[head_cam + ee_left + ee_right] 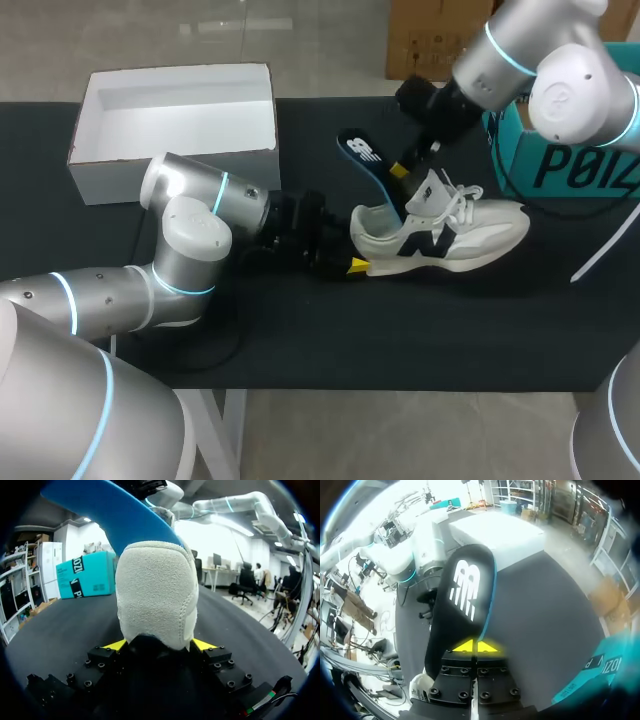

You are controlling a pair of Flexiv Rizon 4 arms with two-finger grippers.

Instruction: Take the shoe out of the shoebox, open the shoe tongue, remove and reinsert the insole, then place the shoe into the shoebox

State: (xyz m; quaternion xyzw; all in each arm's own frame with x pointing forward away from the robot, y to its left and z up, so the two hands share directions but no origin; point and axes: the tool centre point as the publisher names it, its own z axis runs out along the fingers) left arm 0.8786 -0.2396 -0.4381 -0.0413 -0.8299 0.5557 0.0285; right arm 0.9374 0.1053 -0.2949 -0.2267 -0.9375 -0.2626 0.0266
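1. Head view: the white shoe (450,235) stands upright on the black table (300,340), outside the open white shoebox (175,120), which stands well apart at the far left. The left tool (352,262) grips the heel. A dark insole (362,155) rises tilted out of the shoe's opening, and the right tool (402,170) pinches it partway up. A teal box (560,160) stands behind the toe.
2. Left wrist view: the left tool (159,644) stands wide, one yellow tip on either side of the shoe's (155,600) suede heel, both touching it. The insole's (120,510) blue underside slants up from the shoe.
3. Right wrist view: the right tool (474,646) is narrow, its tips closed on the thin insole (465,600), whose dark printed face reaches ahead of it toward the shoebox (505,535). A bit of the shoe (422,685) shows beside the tool.
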